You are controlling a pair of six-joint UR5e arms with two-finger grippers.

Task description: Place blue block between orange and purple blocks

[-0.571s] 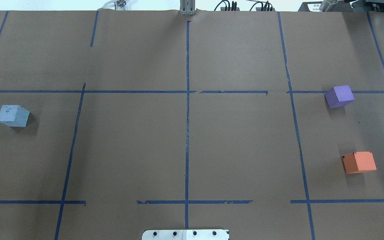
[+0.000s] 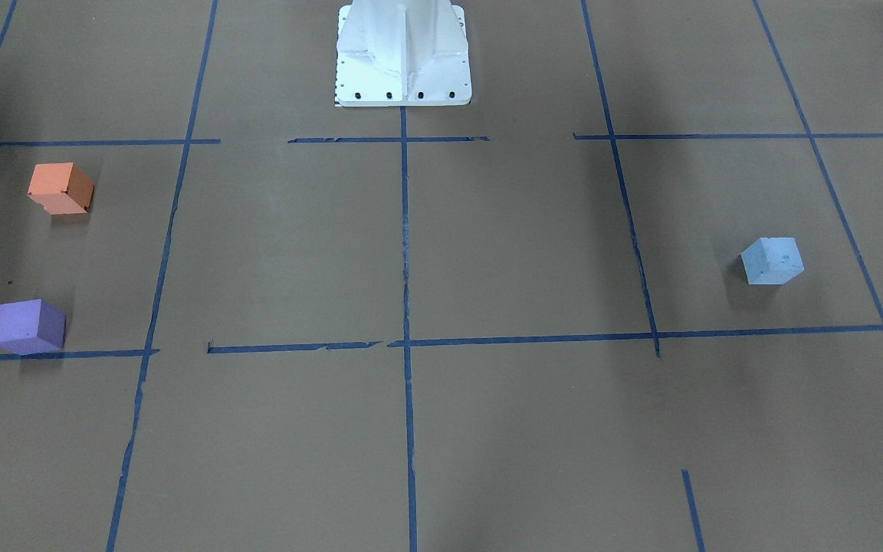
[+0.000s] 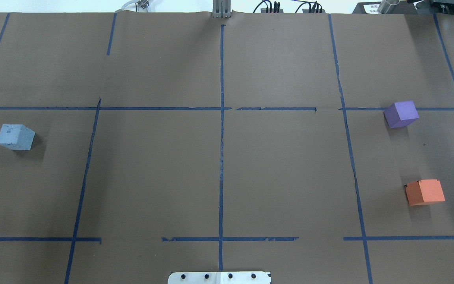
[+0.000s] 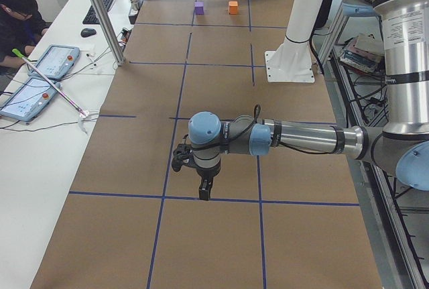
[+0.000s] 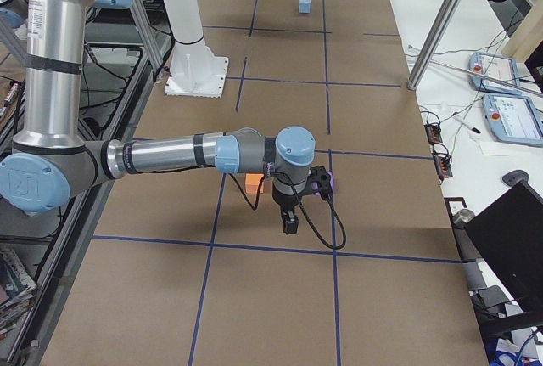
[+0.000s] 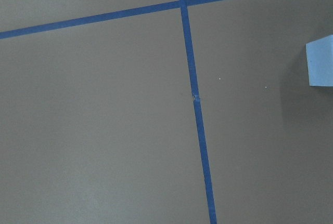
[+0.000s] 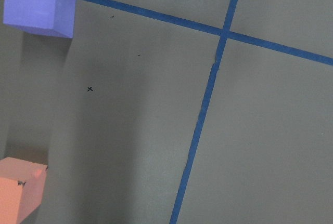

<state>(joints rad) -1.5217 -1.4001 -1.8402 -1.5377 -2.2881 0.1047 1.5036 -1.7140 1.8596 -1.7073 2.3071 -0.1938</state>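
Left gripper [image 4: 205, 190] points down above the brown paper-covered table [image 3: 152, 177], at the end of the near arm in the left side view. It appears only in that view, so whether its fingers are spread or closed cannot be told. On the other arm, the right gripper [image 5: 290, 225] likewise points down over the table. It appears only in the right side view, and its opening cannot be told either.

Task object: the blue block [image 3: 15, 137] rests on the table at the robot's far left, free of both grippers and turned at an angle to the blue tape lines [image 3: 221, 157]. The left wrist camera catches part of it at the right border of its frame.

Targets: the purple block [image 3: 401, 114] and the orange block [image 3: 425, 192] sit at the robot's far right, well apart from the blue block. The purple block sits against a tape line, farther from the robot base [image 2: 403, 61]. The orange block lies nearer the base. A small black x mark [image 7: 90, 89] lies on the paper in the gap between them.
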